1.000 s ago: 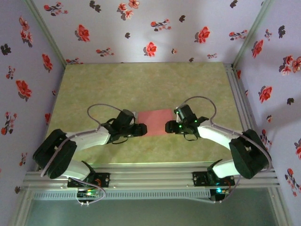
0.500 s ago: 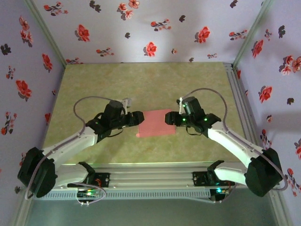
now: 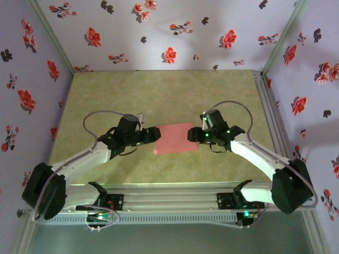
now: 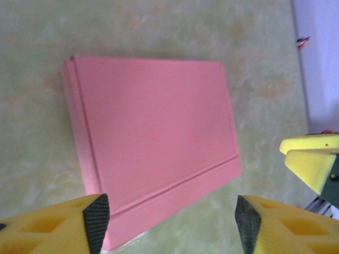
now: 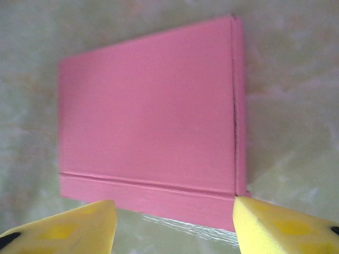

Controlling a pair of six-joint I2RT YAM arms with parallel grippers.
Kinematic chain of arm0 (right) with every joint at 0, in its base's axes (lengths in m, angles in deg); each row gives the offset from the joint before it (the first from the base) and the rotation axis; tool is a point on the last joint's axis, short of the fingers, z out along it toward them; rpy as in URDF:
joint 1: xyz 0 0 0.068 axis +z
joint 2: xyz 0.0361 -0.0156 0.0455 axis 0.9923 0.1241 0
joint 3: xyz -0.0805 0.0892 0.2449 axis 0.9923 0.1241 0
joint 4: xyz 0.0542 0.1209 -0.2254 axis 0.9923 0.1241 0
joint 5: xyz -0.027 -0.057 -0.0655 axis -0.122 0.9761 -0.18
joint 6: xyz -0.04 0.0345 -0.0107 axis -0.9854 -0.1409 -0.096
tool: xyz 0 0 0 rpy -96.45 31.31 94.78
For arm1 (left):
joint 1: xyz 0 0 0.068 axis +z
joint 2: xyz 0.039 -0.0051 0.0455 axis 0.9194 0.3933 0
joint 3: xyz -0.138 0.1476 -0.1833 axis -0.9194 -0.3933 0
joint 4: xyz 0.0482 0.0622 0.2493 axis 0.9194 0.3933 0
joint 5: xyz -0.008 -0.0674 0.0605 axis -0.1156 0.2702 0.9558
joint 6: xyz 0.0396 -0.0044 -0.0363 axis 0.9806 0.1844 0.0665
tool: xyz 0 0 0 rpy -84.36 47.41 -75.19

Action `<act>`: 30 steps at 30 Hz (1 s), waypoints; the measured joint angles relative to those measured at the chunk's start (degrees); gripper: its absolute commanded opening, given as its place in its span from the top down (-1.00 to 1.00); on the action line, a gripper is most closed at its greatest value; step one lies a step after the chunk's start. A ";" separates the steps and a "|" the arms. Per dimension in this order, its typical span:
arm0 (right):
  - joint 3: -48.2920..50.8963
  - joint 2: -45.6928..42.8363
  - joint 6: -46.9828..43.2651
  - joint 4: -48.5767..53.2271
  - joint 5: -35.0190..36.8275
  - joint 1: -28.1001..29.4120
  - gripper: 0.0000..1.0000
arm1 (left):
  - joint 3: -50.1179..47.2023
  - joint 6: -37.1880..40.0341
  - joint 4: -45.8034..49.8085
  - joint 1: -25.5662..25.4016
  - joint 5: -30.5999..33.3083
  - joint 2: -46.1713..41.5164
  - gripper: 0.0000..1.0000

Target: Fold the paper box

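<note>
Box status for you: the paper box lies flat and closed on the mottled green table, salmon pink face up, near the table's middle and between the two grippers. From the top camera you see the left gripper at the box's left edge and the right gripper at its right edge, both low over the table. In the left wrist view the yellow fingers stand well apart, black pads facing in, with nothing clamped. The box lies just beyond them, one corner right by a fingertip; you cannot tell if it touches. In the right wrist view the right gripper's jaws are likewise spread wide and empty. The box sits just ahead, a crease running along its near long side.
</note>
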 measured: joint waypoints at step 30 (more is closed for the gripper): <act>1.92 11.85 0.11 -11.52 -7.80 -2.16 -0.99 | -1.79 -4.13 -12.07 -0.85 -5.07 15.26 -1.00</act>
